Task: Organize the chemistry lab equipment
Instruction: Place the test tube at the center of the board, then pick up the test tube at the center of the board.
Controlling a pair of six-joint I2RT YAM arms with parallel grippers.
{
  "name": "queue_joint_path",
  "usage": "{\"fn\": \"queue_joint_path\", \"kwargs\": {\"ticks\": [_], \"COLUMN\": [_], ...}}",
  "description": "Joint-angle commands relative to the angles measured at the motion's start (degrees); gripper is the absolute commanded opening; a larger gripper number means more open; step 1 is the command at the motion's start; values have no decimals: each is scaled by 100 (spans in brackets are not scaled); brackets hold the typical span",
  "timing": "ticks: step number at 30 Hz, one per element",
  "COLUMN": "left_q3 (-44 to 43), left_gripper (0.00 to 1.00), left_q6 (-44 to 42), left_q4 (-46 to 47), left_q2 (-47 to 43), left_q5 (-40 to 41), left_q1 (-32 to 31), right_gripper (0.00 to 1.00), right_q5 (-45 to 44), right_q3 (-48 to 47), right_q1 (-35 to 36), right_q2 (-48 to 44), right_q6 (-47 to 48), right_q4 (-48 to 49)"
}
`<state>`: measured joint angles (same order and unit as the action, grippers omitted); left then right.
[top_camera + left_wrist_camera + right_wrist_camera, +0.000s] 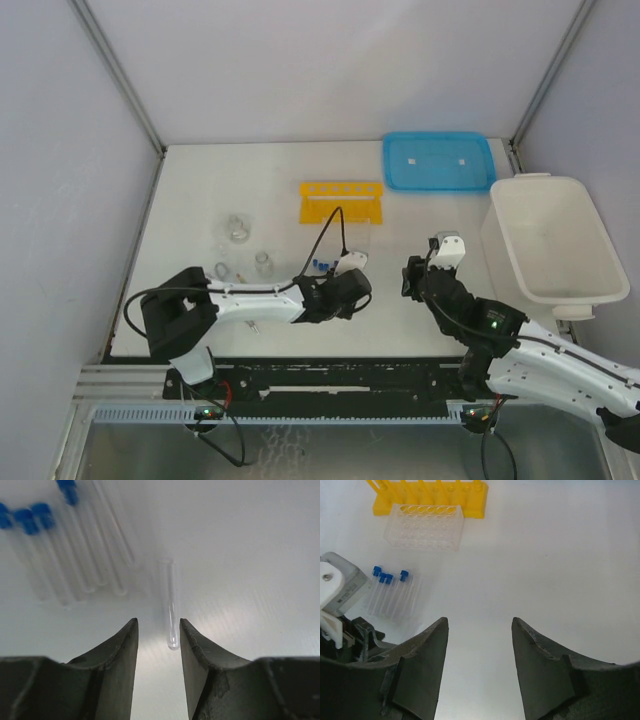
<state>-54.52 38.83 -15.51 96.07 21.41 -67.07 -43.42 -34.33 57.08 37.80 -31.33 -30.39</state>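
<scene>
Left gripper (157, 635): dark curved fingers parted, grasping nothing; a clear uncapped tube (171, 605) lies loose on the white table (250, 555), its rounded tip between the fingertips, touching neither.
Right gripper (480, 630): fingers spread wide, empty, above bare table.
Blue-capped tubes (390, 592): clear, slender, side by side beside the left wrist.
Yellow plastic tube rack (427, 497): farther back, a clear pitted tray (425, 527) just before it.
</scene>
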Motion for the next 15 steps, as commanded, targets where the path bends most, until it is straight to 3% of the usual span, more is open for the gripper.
{"fn": "queue_joint_path", "kwargs": {"ticks": [1,11,15], "left_q3": [-537,-88,395], "left_gripper": [43,41,41], "left_q6": [-1082,-2812,-3757], "left_q4": [-621,135,918], "left_q2": [-473,-1255,-1310], "left_q5": [1225,1751,1164], "left_q1": [-111,-174,-231], "right_gripper": [54,54,55], "right_q5": [-66,14,32], "right_q3": [-95,-76,-57], "right_q1": [-78,-157,-194], "right_q2": [-125,-270,-295], "right_q6": [-133,-153,-155], "right_q4": [15,2,7]}}
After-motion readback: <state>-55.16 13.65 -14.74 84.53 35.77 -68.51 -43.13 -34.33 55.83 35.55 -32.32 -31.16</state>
